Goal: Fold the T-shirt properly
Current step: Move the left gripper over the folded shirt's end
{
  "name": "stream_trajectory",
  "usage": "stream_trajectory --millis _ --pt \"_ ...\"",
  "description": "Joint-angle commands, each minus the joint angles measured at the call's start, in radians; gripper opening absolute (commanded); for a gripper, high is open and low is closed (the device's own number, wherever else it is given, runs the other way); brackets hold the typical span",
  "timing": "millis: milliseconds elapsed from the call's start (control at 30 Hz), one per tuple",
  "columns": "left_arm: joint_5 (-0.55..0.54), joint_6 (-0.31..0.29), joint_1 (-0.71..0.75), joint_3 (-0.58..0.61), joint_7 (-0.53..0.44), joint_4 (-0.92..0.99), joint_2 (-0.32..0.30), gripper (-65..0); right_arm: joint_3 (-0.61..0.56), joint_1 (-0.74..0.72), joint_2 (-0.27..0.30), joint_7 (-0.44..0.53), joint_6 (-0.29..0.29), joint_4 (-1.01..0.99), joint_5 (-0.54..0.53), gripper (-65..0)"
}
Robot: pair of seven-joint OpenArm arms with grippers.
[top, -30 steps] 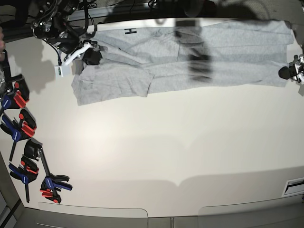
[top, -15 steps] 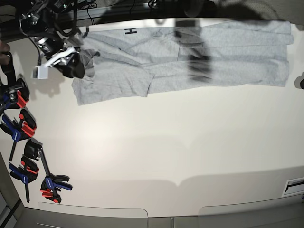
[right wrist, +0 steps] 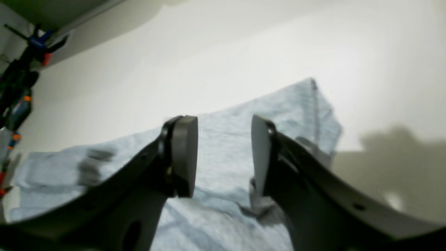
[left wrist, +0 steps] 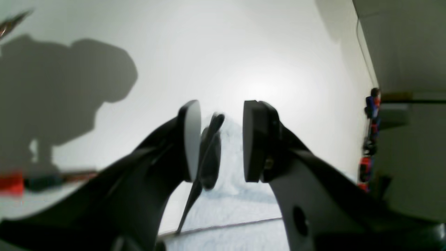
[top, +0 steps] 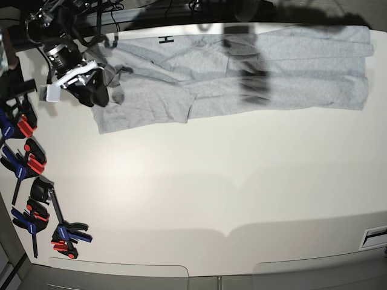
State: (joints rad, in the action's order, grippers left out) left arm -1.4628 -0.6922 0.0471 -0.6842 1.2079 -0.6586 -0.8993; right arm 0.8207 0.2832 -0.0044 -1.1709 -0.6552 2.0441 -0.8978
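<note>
The light grey T-shirt [top: 242, 72] lies as a long folded strip along the table's far edge, with one black letter [top: 166, 40] showing near its left end. My right gripper [top: 107, 93] hovers at the shirt's left end. In the right wrist view it [right wrist: 223, 157] is open and empty, with the shirt [right wrist: 296, 111] below the pads. My left gripper [left wrist: 217, 139] is open, with a strip of shirt [left wrist: 237, 195] beyond it and a dark blurred shape beside its left pad. The left arm is out of the base view.
Several blue and red clamps [top: 24, 163] lie along the table's left edge, with more near the front left corner [top: 66, 232]. They also show in the left wrist view [left wrist: 371, 139] and the right wrist view [right wrist: 21, 87]. White table [top: 211, 193] lies in front of the shirt.
The right-wrist arm swung from the shirt's upper left corner out to the left and down to its left end. The left arm withdrew off the base view's right edge.
</note>
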Motion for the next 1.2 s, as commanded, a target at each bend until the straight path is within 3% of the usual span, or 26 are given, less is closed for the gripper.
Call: stream_trajectory --millis 0,300,367,500,767,1033,1167 --pt "-0.021 -0.006 0.023 -0.033 0.0 -0.011 -0.027 -46.5 -0.01 -0.003 0.002 0.024 -0.003 0.018 -0.026 -41.1" --pt "-0.021 -0.006 0.258 -0.168 -0.006 -0.212 0.135 -46.5 -0.066 -0.003 -0.004 0.031 -0.017 0.018 -0.018 -41.1" --pt "-0.021 -0.006 0.291 -0.168 -0.067 -0.27 0.173 -46.4 -0.066 -0.003 -0.004 0.036 -0.018 0.018 -0.019 -41.1" --pt "0.132 -0.006 0.316 -0.168 -0.243 -0.29 0.237 -43.0 -0.066 -0.003 -0.003 0.038 -0.018 0.018 -0.019 -41.1" --pt "0.195 -0.006 0.316 -0.164 -0.232 -0.29 0.277 -35.6 -0.067 -0.003 -0.003 0.044 -0.018 0.018 -0.019 -41.1" --pt "0.207 -0.006 0.316 -0.164 -0.229 -0.29 0.349 -35.7 -0.069 -0.003 -0.003 0.046 -0.018 0.018 -0.022 -41.1" --pt "0.206 -0.006 0.316 -0.126 -0.229 -0.29 0.356 -35.7 -0.069 -0.003 -0.003 0.047 -0.018 0.018 -0.022 -41.1"
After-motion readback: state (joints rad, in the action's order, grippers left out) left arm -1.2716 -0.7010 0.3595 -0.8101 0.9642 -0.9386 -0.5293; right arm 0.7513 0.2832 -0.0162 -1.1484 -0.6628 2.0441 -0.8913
